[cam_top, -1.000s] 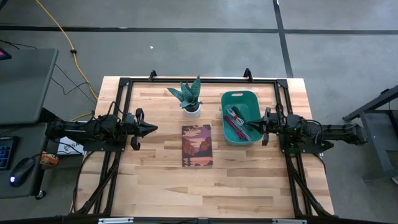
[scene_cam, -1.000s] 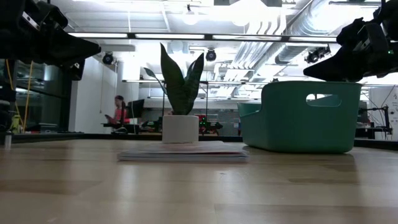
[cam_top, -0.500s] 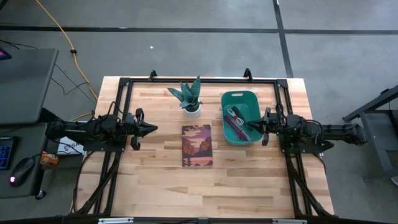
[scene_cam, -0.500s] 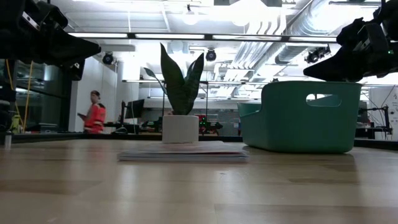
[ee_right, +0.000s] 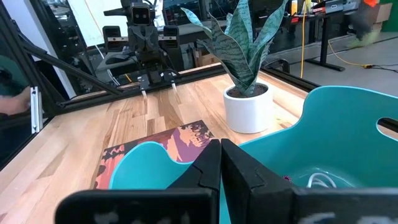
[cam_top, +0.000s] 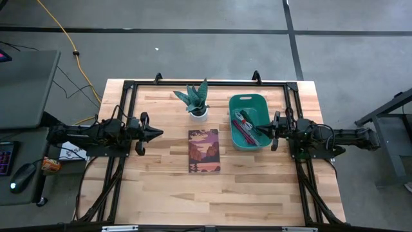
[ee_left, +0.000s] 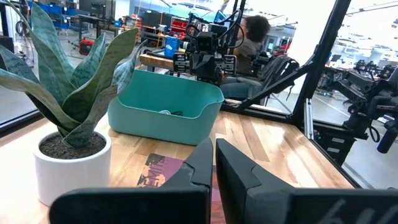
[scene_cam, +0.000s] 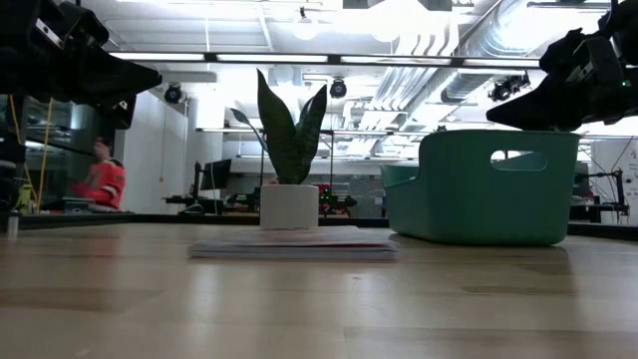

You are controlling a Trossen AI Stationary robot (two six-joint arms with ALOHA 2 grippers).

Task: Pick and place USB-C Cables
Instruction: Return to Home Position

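Observation:
The USB-C cables lie bundled on the floor of a teal bin at the table's right; a maroon-pink one and a whitish one show. My right gripper hangs shut and level just above the bin's right rim, pointing toward the table's left and touching nothing. My left gripper hangs shut and level over the table's left part, pointing right, clear of the wood. Both pairs of fingertips meet in the wrist views.
A notebook with a sunset cover lies flat at the table's middle. A potted plant stands behind it, left of the bin. A black frame runs round the table. A person is in the room beyond.
Both arms and the things on the table have kept still. Only the person in the room behind has walked toward the left in the low view.

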